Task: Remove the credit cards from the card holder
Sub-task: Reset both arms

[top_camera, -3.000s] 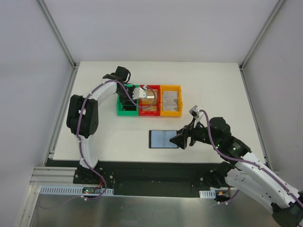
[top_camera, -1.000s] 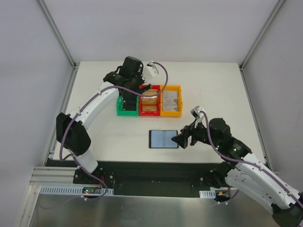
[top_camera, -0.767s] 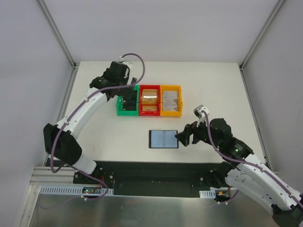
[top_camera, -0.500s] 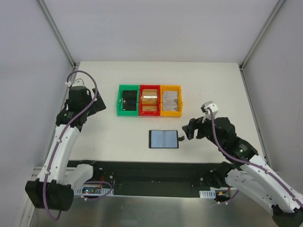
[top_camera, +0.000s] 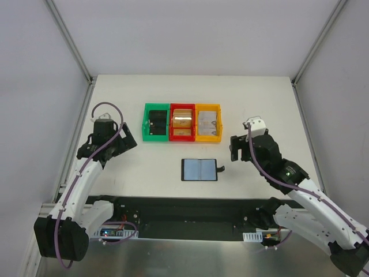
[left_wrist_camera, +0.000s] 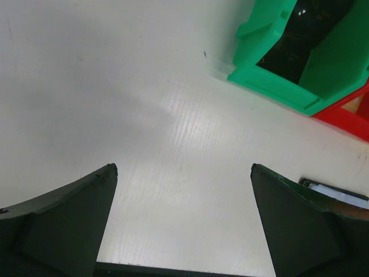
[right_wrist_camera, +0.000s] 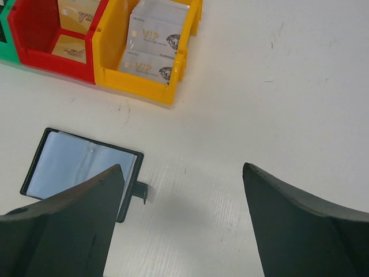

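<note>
The card holder (top_camera: 199, 169) lies open and flat on the table in front of the bins. Its two bluish-grey panels face up and its black tab points right. Tan-gold credit cards (top_camera: 182, 121) sit in the red bin and pale grey ones (top_camera: 208, 121) in the yellow bin. In the right wrist view the holder (right_wrist_camera: 75, 164) lies lower left, with grey cards (right_wrist_camera: 153, 34) above it. My right gripper (top_camera: 233, 149) hovers open to the right of the tab, holding nothing (right_wrist_camera: 181, 167). Open and empty too, my left gripper (top_camera: 125, 144) hangs over bare table (left_wrist_camera: 183, 167), left of the green bin.
A green bin (top_camera: 145, 124) holding black cards (top_camera: 155, 122), a red bin (top_camera: 182, 138) and a yellow bin (top_camera: 219, 124) stand side by side mid-table. The green bin's corner (left_wrist_camera: 259, 75) shows upper right in the left wrist view. Metal frame posts rise at the far corners.
The left arm has swung away from the bins to the table's left side. The right gripper has drawn back from the holder's tab, to the right, with its jaws a little wider.
</note>
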Robot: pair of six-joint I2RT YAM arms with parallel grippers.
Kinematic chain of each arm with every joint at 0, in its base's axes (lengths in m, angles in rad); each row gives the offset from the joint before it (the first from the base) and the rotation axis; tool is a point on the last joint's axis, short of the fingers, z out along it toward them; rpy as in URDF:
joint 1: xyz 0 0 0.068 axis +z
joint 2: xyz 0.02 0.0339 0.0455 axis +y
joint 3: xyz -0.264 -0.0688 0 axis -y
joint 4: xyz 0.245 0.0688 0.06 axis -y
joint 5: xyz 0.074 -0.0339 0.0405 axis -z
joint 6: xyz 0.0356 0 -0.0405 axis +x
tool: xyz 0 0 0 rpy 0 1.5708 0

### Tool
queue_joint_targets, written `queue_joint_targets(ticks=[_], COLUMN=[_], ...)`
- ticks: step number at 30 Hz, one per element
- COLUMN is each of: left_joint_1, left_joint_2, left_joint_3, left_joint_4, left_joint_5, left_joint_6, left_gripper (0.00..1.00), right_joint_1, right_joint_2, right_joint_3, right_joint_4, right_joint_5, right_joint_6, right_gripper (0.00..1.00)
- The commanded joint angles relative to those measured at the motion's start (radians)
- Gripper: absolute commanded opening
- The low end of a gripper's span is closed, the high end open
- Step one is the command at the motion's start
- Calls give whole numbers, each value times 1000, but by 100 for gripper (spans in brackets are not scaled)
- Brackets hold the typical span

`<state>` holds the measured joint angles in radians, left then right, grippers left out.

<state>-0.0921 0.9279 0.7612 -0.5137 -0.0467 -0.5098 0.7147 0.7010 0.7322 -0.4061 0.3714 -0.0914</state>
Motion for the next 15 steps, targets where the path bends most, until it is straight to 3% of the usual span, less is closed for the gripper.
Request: queue_joint_targets(ticks=[1, 5, 8, 15], left_joint_1=[-20, -23, -23, -23], left_joint_2=[-21, -47, -51, -73], left_joint_3=[-11, -17, -19, -28], left_joint_4=[9, 20, 20, 55], left_joint_5=[64, 96, 117, 205], left_joint_6=[-22, 33, 60, 96], left_gripper=[99, 99, 99, 99], right_joint_1=[-4, -6, -6, -6], right_joint_2=[60, 103, 124, 158], right_joint_3=[67, 84, 98, 174], right_joint_4=[21, 39, 46, -8], right_joint_5=[58, 57, 64, 90], right_joint_6=[-18, 16, 13, -34], right_gripper=[86, 87, 99, 96])
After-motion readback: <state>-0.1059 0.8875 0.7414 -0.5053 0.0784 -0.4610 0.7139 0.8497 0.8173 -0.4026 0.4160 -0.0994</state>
